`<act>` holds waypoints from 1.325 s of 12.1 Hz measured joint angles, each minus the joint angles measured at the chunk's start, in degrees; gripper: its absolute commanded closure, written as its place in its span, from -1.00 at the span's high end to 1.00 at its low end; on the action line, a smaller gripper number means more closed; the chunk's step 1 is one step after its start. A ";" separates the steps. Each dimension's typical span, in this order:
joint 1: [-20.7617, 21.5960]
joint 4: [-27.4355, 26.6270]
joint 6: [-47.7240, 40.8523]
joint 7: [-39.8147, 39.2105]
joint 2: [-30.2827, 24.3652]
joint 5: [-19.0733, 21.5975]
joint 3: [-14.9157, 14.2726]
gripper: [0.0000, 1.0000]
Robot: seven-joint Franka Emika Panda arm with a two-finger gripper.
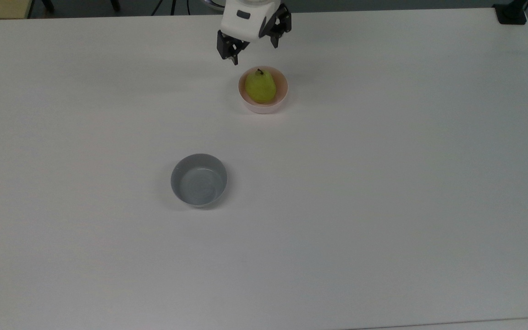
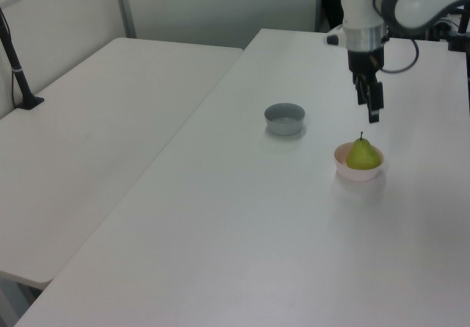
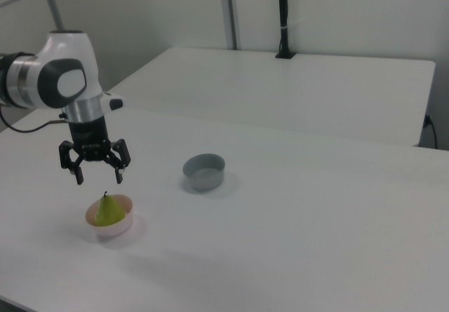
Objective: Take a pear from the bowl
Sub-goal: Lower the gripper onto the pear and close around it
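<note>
The yellow-green pear (image 1: 260, 87) (image 2: 362, 155) (image 3: 106, 209) stands stem-up inside the pale pink bowl (image 1: 285, 90) (image 2: 358, 172) (image 3: 112, 227). My gripper (image 1: 255, 52) (image 2: 371, 114) (image 3: 99, 179) hangs open, pointing down, with nothing between its fingers. In the right view it hovers a short way above the pear's stem, its two fingertips (image 3: 78, 180) spread wider than the pear. In the top view it sits just beyond the bowl's far rim and slightly towards the top view's left. It touches neither the pear nor the bowl.
An empty grey bowl (image 1: 199, 179) (image 2: 284, 117) (image 3: 204, 171) stands apart from the pink one on the white table (image 1: 383, 183). A second white table (image 2: 95, 114) adjoins it. A black clamp (image 1: 511, 13) sits at a far corner.
</note>
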 measured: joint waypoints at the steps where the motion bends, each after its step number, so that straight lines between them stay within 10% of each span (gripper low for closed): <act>1: 0.03 -2.09 2.25 0.68 0.00 0.00 0.53 1.00; 6: 0.03 -7.91 11.99 2.21 0.88 0.00 0.99 1.00; 8: 0.03 -8.81 14.57 2.84 2.26 0.00 1.33 0.49; 10: 0.03 -8.90 14.73 2.86 3.55 0.00 1.34 -0.68; 11: 0.03 -8.90 14.77 2.86 4.02 0.00 1.34 -0.96; 16: 0.03 -8.80 14.80 2.88 4.22 0.01 1.35 -1.00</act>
